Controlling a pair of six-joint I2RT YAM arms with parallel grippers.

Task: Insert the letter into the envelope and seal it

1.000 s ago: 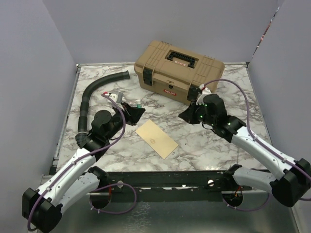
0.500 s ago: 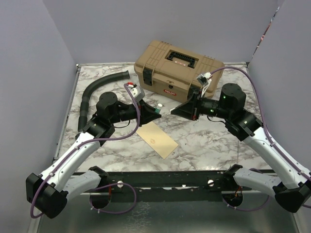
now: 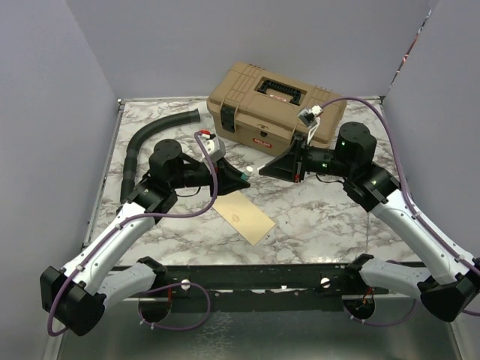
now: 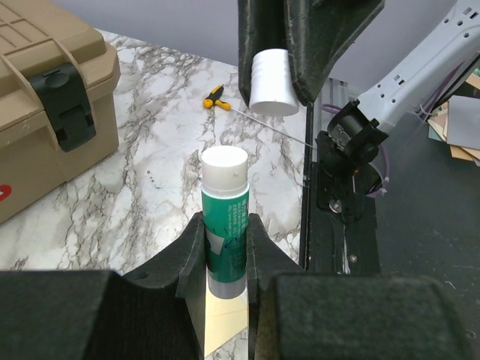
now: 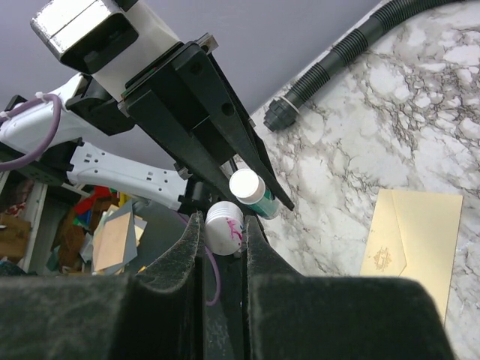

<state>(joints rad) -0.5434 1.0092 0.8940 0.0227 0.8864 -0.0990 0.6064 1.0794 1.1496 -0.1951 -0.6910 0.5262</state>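
Green glue stick [image 4: 225,202] in left hand [image 4: 225,231] | white cap [image 5: 223,219] in right hand [image 5: 223,229] | envelope [image 3: 242,215] by near edge

arms [image 3: 112,251]: white links | black joints | purple cables [image 3: 215,176] | black fingers [image 4: 189,251]

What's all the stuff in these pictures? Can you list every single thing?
toolbox: 1, tan with black latches, back of the table
hose: 1, black and ribbed, back left
envelope: 1, pale yellow, flat on the table, near the front
glue stick: 1, green with a white top, held above the table
cap: 1, white, held close to the glue stick
screwdriver: 1, yellow and black handle, lying on the table
table: 1, white and grey marble
left gripper: 1, black, shut on the glue stick
right gripper: 1, black, shut on the cap
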